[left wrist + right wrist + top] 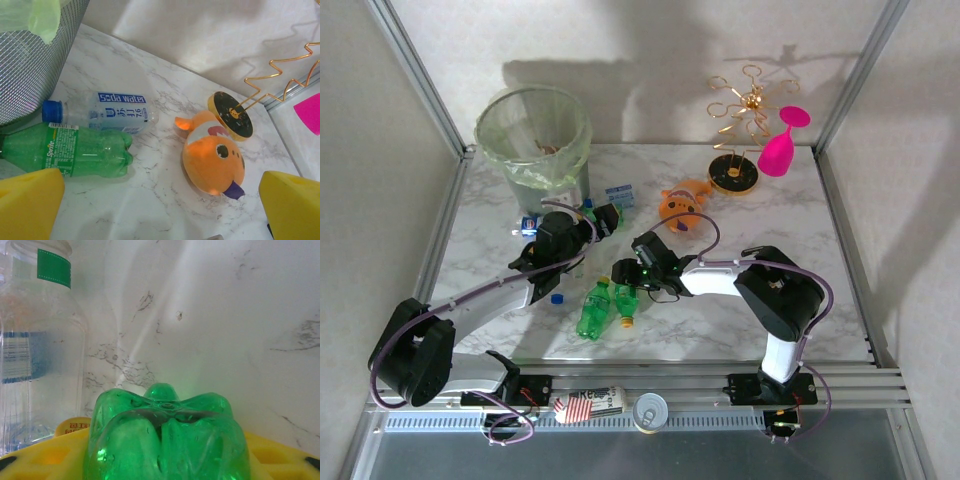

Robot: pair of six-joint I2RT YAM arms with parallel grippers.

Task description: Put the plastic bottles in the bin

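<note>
Right wrist shows translucent green bottle [167, 440], lobed base.

Green bottle [167, 440] lies beside clear bottle [40, 355], others near the upright lined bin [545, 180].

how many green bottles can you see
3. One green bottle lies mid-table, another beside it at the right hand; a third lies beside the bin. More may hide under the arms.
</note>
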